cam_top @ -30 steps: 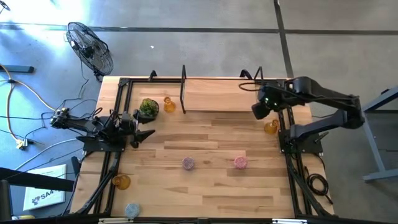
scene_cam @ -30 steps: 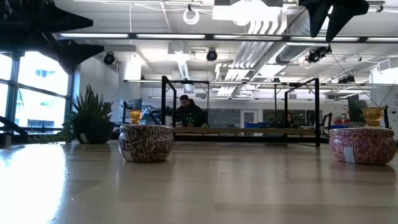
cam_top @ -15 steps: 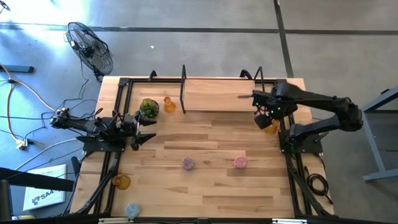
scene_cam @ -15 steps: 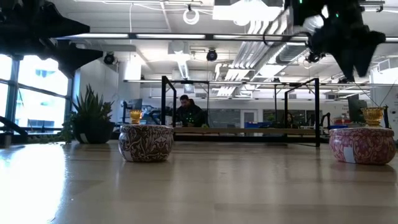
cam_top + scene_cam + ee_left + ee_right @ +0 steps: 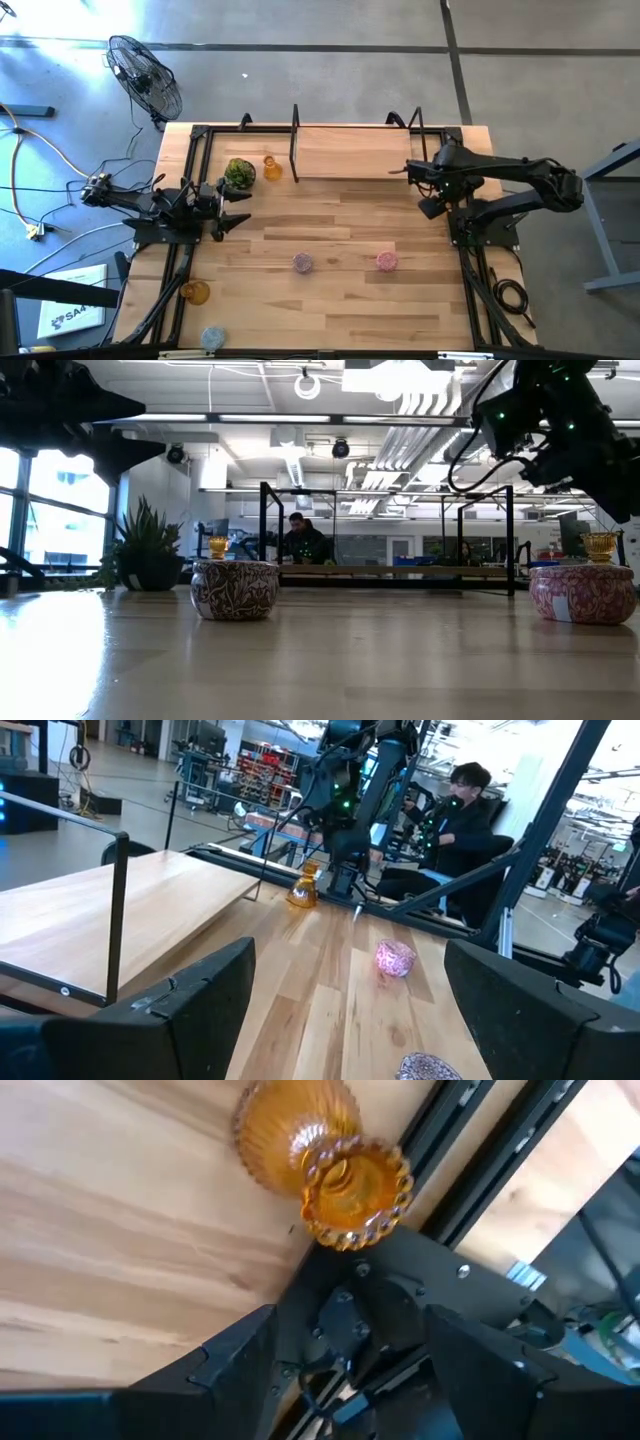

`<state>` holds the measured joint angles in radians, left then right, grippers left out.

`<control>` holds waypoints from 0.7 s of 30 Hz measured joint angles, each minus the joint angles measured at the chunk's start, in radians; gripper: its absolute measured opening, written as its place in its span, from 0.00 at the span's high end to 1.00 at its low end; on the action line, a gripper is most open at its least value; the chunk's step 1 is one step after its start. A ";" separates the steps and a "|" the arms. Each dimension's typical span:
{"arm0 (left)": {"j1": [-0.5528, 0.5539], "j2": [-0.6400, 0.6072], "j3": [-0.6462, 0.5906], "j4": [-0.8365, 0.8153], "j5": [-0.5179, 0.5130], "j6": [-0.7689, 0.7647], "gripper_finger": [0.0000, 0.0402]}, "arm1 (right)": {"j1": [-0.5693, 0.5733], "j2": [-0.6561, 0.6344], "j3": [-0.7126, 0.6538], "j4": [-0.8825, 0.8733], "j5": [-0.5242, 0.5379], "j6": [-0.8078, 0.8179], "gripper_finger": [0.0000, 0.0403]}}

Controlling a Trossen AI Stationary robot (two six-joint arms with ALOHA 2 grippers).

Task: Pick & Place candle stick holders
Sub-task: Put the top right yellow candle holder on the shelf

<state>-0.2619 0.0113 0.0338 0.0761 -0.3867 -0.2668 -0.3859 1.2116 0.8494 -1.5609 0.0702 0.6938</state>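
Six glass candle stick holders on the wooden counter (image 5: 330, 225), three amber bottle-shaped (image 5: 270, 167) (image 5: 195, 292) (image 5: 330, 1170), three short round ones, pale blue (image 5: 212, 338), lilac (image 5: 302, 262), pink (image 5: 387, 261), right pincer (image 5: 428, 190) spread above the amber one by the right rail, left pincer (image 5: 238, 207) spread empty beside one green plant (image 5: 238, 173).

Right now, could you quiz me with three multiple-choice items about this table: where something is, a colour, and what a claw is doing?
1. The green plant stands beside:
A. an amber holder
B. the pink holder
C. the blue holder

2. The holder under the right gripper is:
A. lilac
B. amber
C. green

3. The right gripper is:
A. clamped on a holder
B. open above a holder
C. resting flat on the wood

Answers:
1 A, the amber holder sits right next to it.
2 B, the holder below is orange-amber glass.
3 B, its fingers are spread, gripping nothing.
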 joint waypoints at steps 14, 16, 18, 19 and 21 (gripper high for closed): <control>0.000 0.000 0.000 -0.020 -0.034 0.000 0.20 | 0.000 0.000 0.000 0.161 0.033 -0.067 0.39; 0.000 0.000 0.000 -0.027 -0.034 0.000 0.20 | 0.000 0.000 0.000 0.176 0.026 -0.066 0.39; 0.000 0.000 0.000 -0.027 -0.033 0.000 0.20 | 0.000 0.000 0.000 0.196 0.013 -0.069 0.39; 0.000 0.000 0.000 -0.027 -0.033 0.000 0.20 | 0.000 0.000 0.000 0.206 0.007 -0.071 0.39; 0.000 0.000 0.000 -0.027 -0.029 0.000 0.20 | 0.000 0.000 0.000 0.213 0.005 -0.070 0.39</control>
<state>-0.2619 0.0116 0.0338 0.0486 -0.4153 -0.2670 -0.3859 1.2114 0.8497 -1.3477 0.0753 0.6240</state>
